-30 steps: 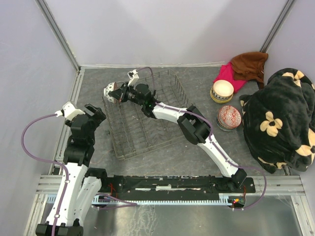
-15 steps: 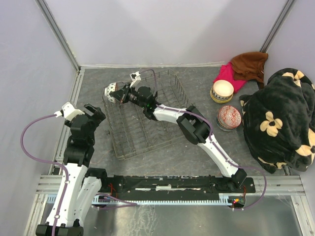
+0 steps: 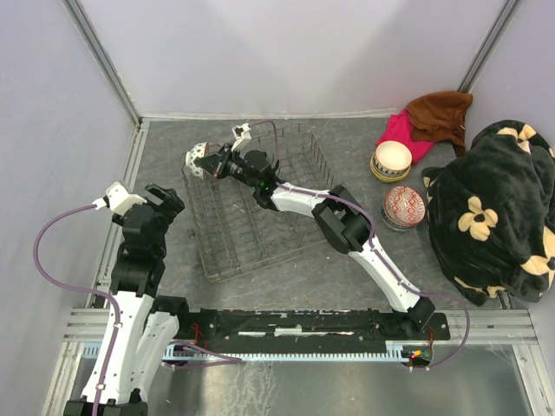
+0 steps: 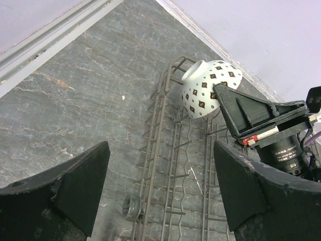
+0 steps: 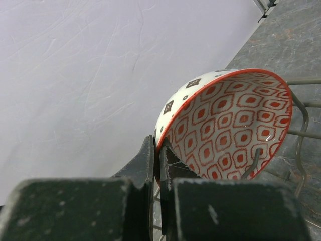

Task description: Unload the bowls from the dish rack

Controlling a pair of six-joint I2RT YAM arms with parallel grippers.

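My right gripper (image 3: 217, 165) is shut on the rim of a white bowl (image 3: 199, 160) with dark diamond marks outside and a red lattice inside (image 5: 230, 125). It holds the bowl tilted at the far left corner of the grey wire dish rack (image 3: 251, 234). The left wrist view shows the same bowl (image 4: 208, 88) above the rack's end wires (image 4: 165, 150). My left gripper (image 3: 147, 201) is open and empty, left of the rack over the table. Two stacks of bowls stand on the table at the right: a pale yellow-banded one (image 3: 391, 160) and a red lattice one right side up.
A pink cloth (image 3: 401, 134) and a brown cloth (image 3: 440, 114) lie at the back right. A black blanket with pale flowers (image 3: 499, 212) fills the right side. Walls close the back and both sides. No other bowls show in the rack.
The right gripper has lifted the bowl slightly and drawn it a little to the right. The left arm has barely moved.
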